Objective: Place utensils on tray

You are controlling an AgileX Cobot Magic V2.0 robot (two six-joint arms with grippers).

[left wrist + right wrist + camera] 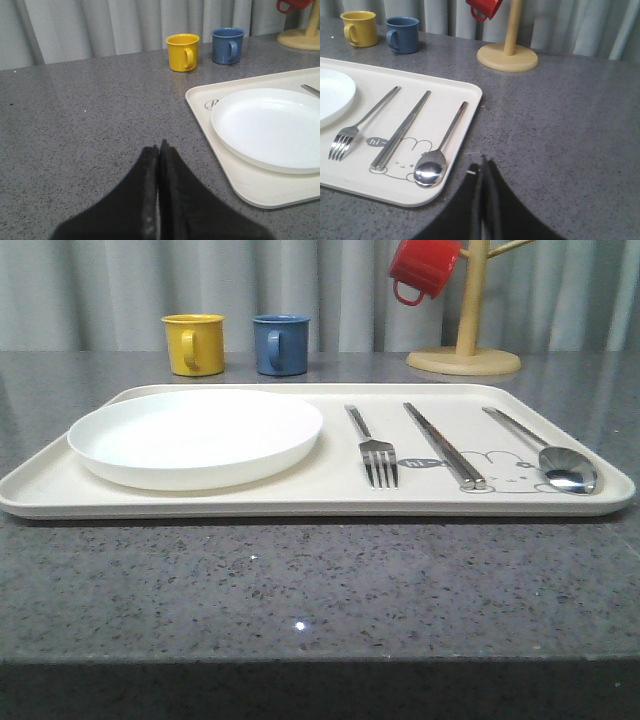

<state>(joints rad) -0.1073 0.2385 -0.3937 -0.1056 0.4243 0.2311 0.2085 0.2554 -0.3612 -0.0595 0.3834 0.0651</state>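
Note:
The cream tray (330,502) lies across the grey table. On its left half rests a round white plate (195,436). To the right lie a silver fork (375,448), a pair of metal chopsticks (444,445) and a long-handled spoon (545,452), side by side. My left gripper (159,147) is shut and empty over bare table, left of the tray (260,187) and plate (272,125). My right gripper (483,161) is shut and empty just right of the tray's corner (445,187), close to the spoon (437,155), with chopsticks (400,130) and fork (360,125) beyond.
A yellow mug (194,343) and a blue mug (280,344) stand behind the tray. At the back right a wooden mug stand (464,358) holds a red mug (422,267). Grey curtains close off the back. Open table runs along the front edge.

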